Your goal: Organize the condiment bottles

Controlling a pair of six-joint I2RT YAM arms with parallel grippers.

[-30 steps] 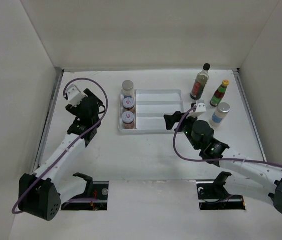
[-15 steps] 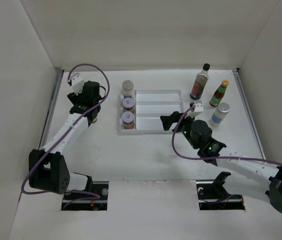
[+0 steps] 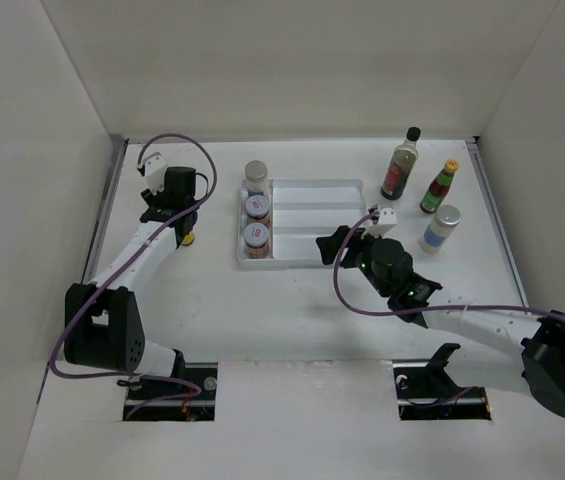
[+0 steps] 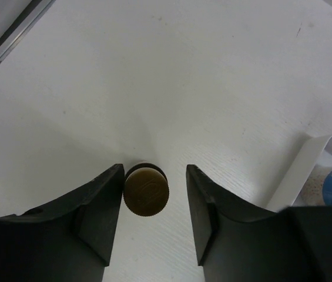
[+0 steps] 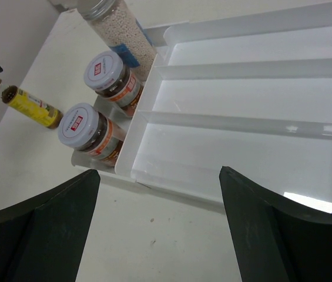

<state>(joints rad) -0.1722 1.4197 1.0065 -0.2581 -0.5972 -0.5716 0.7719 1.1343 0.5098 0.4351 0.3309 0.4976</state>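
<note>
Brown-capped and yellow-labelled, the tiny brown bottle [image 4: 146, 191] stands upright near the left edge of the table [image 3: 262, 310], well left of the white tray [image 5: 242, 120]. The left gripper [image 4: 154, 182] has come down over it. Its fingers are now spread either side of the cap, one seemingly touching it, though contact is hard to confirm. It looks ready to close and lift.

The right gripper [image 5: 160, 176], also spread and holding nothing, has slid left along the tray's near edge. Two red-labelled jars [image 3: 256, 208] and a clear shaker [image 3: 255, 175] stand in a row at the tray's left end. The tall dark bottle [image 3: 400, 162], green bottle [image 3: 440, 186] and second shaker [image 3: 443, 226] wait by the far-right corner — not yet trayed
</note>
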